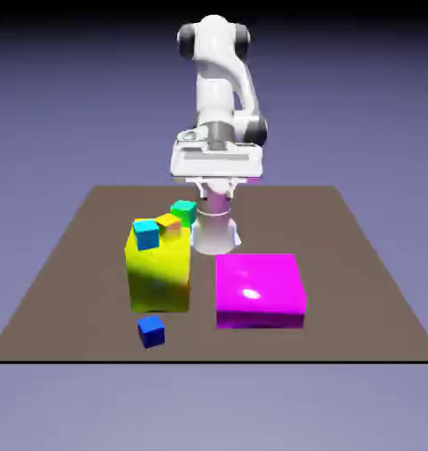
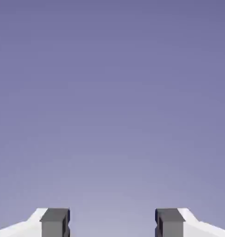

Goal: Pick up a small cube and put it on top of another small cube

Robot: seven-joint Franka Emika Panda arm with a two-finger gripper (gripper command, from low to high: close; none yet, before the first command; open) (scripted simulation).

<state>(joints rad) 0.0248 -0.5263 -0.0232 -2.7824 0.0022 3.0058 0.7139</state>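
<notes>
One brown tabletop (image 1: pixel 350 291), four-sided (plain), blue-violet backdrop (image 1: pixel 68 114) behind

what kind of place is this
Probably a simulated robotics test setup: a robot arm stands at a brown table, bright, plain-coloured blocks such as the magenta block lie on it, and the backdrop is featureless blue-violet.

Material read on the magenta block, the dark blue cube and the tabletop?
Magenta block: likely glossy plastic; bright white highlight on top, rounded edges.
Dark blue cube: maybe plastic, smooth flat faces; painted wood also possible.
Tabletop: matte brown, no clear reflections; material unclear.
</notes>
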